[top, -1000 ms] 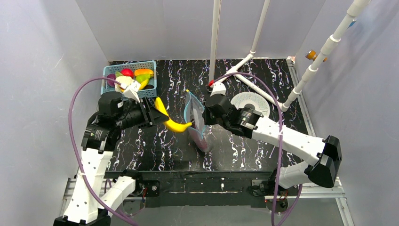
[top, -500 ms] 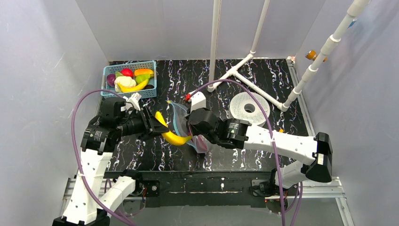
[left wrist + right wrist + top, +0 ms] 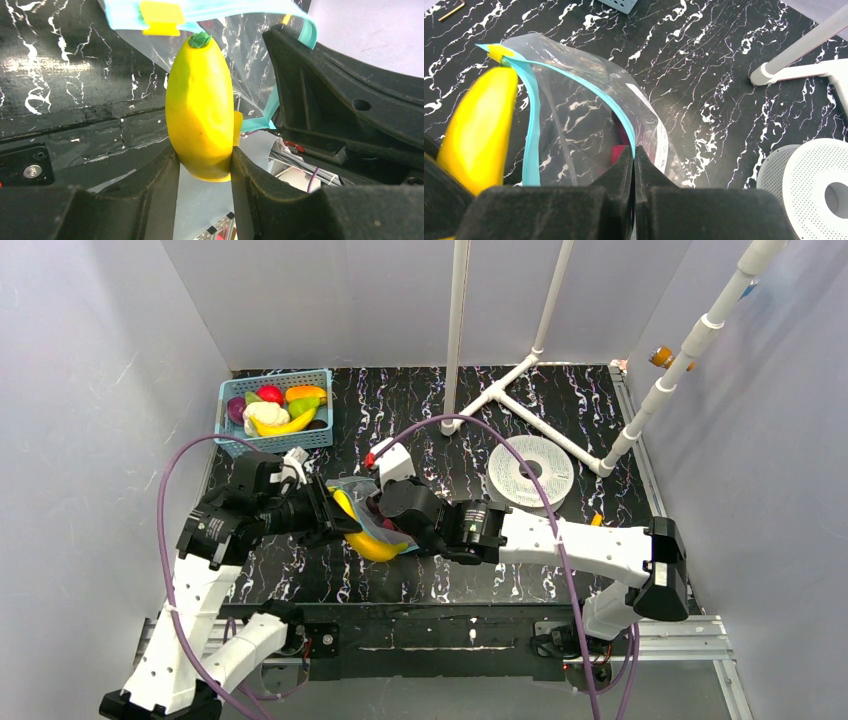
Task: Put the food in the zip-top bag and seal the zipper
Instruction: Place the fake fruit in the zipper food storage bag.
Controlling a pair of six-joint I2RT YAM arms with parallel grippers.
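Observation:
My left gripper (image 3: 204, 160) is shut on the middle of a yellow banana (image 3: 200, 110), which points at the zip-top bag (image 3: 584, 115). The banana's green tip lies against the teal zipper (image 3: 531, 135) beside its yellow slider (image 3: 160, 17); I cannot tell whether the tip is inside. My right gripper (image 3: 634, 150) is shut on the other zipper lip and holds the mouth open. A red piece (image 3: 620, 152) sits inside the bag. In the top view the banana (image 3: 365, 540), left gripper (image 3: 335, 520) and right gripper (image 3: 385, 515) meet at the table's near centre.
A light-blue basket (image 3: 228, 390) at the back left holds more food (image 3: 285, 410), among it a second banana. A white perforated disc (image 3: 530, 472) lies right of centre. White pipes (image 3: 500, 390) stand at the back and slant up on the right.
The right arm has swung left and nearer with the bag, bringing its mouth up to the banana. The left arm has shifted slightly nearer, still holding the banana.

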